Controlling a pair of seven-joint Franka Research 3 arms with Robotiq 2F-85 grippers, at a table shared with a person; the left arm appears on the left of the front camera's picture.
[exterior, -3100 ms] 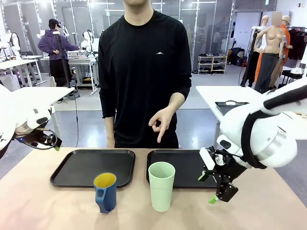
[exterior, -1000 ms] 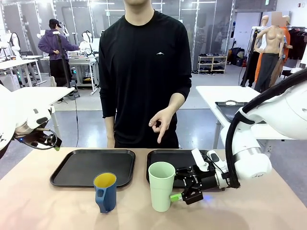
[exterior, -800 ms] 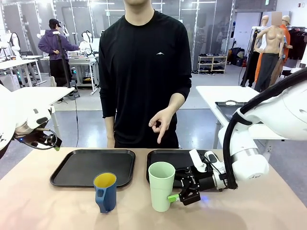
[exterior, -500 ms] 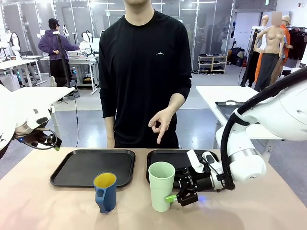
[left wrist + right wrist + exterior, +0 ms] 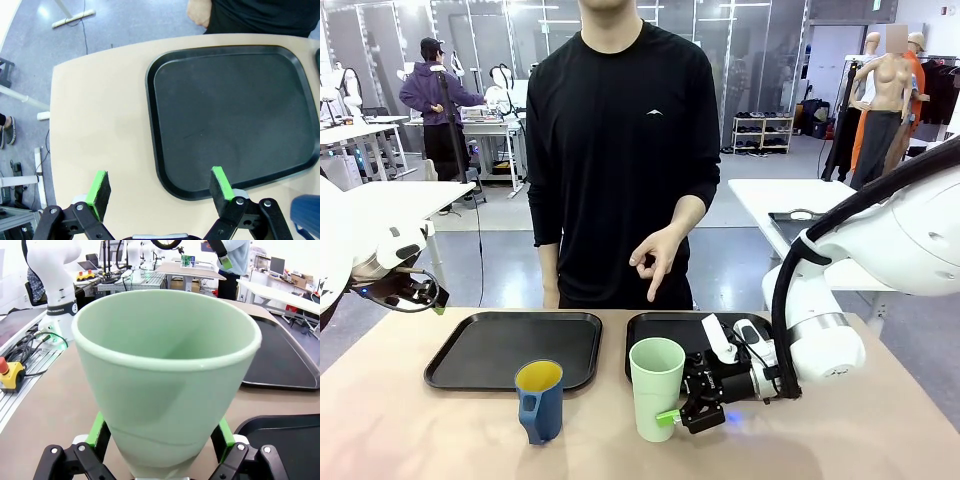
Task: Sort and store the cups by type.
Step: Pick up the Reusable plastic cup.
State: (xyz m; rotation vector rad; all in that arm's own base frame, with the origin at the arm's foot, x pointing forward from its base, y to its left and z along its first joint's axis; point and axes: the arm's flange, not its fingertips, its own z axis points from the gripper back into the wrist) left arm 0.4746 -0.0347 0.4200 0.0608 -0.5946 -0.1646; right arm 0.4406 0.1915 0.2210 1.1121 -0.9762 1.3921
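The pale mint-green tumbler [image 5: 656,388] stands upright on the table in front of the right tray [image 5: 692,330]. My right gripper [image 5: 672,404] lies level at its right side, open, with a finger on each side of its lower part. The right wrist view shows the tumbler [image 5: 167,365] between the green pads [image 5: 98,430] of that gripper [image 5: 160,436]. The dark blue mug [image 5: 540,401] with a yellow inside stands left of the tumbler; its edge [image 5: 307,216] shows in the left wrist view. My left gripper [image 5: 420,294] hangs open at the far left, above the table [image 5: 160,185].
Two black trays lie side by side across the table, the left tray [image 5: 480,350] [image 5: 235,110] bare. A person in black stands at the far side, with one hand [image 5: 655,258] pointing down over the right tray. Bare tabletop [image 5: 420,430] lies in front of the cups.
My right gripper has slid left along the table until its open fingers straddle the tumbler. The cups, the person's hand and my left arm have stayed put.
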